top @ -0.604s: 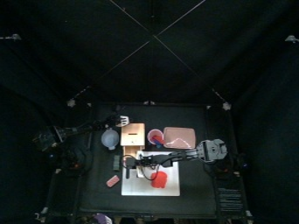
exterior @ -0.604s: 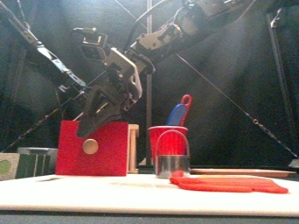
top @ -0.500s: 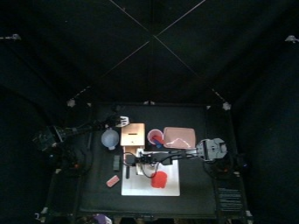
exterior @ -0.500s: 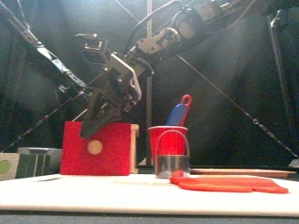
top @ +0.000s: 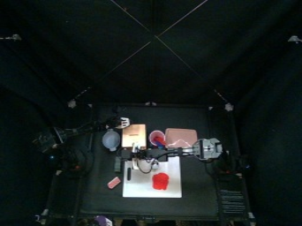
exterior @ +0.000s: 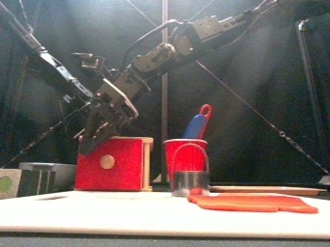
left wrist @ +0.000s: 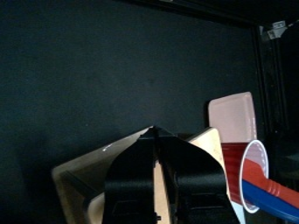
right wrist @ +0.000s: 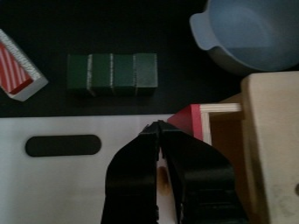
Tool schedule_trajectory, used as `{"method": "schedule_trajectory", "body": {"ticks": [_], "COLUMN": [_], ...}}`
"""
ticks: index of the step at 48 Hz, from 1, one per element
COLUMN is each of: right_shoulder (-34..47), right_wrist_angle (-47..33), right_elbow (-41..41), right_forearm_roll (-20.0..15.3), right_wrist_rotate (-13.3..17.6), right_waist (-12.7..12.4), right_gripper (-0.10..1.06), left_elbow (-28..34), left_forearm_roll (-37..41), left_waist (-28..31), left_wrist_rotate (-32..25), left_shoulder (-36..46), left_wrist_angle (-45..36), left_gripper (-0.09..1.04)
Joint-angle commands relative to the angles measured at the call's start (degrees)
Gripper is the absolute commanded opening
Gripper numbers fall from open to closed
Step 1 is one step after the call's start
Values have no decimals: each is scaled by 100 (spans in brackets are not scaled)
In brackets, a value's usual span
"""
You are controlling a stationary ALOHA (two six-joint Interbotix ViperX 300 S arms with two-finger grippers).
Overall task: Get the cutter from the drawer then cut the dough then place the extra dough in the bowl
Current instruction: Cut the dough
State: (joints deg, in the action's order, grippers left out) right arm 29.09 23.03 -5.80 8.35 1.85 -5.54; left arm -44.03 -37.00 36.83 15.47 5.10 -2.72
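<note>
The pale wooden box (top: pixel 133 132) stands left of centre, and its red drawer front (exterior: pixel 111 164) faces the front and stands slightly out from the box (right wrist: pixel 275 114). My right gripper (right wrist: pixel 156 129) is shut, with its tips at the drawer front's (right wrist: pixel 193 120) top edge and nothing between them. The metal cutter (exterior: pixel 190 181) stands on the white board (top: pixel 139 185) beside the flat red dough (top: pixel 161 180). The blue-grey bowl (top: pixel 111 139) sits left of the box. My left gripper (left wrist: pixel 156 136) is shut and hangs over the box's back end.
Right of the box are a red cup (exterior: pixel 184 154) holding a blue knife (exterior: pixel 196 123) and the pink tray (top: pixel 181 137). A dark green sushi roll (right wrist: pixel 111 72) and a red-and-white toy (right wrist: pixel 17 66) lie left of the board.
My right gripper has moved left from over the board to the drawer front. The drawer front looks smaller and farther back in the front view.
</note>
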Motion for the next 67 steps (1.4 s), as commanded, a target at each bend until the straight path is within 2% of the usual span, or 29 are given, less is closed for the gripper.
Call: {"method": "schedule_trajectory", "body": {"ticks": [1,22,29,38,45,51,54,59,62,67], "right_shoulder": [-97,211,132,-193,-545,-1178,-1635,-2355,-2760,-3305], "right_wrist_angle": [0,79,62,9,18,26,-105,-589,-1187,-1907], "right_elbow": [-123,-545,-598,-712,-659,9,624,1644,2285,3155], "right_forearm_roll": [44,44,44,44,79,26,9,-272,-519,-738], "right_wrist_rotate": [9,9,-9,-18,0,-9,9,18,9,9], "right_waist": [-149,-360,-308,316,571,659,659,659,659,659], "right_gripper": [40,40,40,40,40,40,40,40,40,40], "left_elbow": [26,26,26,0,-79,-316,-527,-1020,-1292,-1626], "left_forearm_roll": [18,9,26,167,387,984,1723,2610,2725,2813], "left_waist": [0,0,0,9,141,176,114,-483,-870,-1371], "left_wrist_rotate": [0,-9,-9,-26,-35,-70,-220,-255,-272,-299], "left_shoulder": [9,18,53,264,677,1433,1960,2786,3287,3832], "left_wrist_angle": [-35,-35,9,149,422,492,519,624,809,993], "left_gripper": [38,38,38,38,38,38,38,38,38,38]}}
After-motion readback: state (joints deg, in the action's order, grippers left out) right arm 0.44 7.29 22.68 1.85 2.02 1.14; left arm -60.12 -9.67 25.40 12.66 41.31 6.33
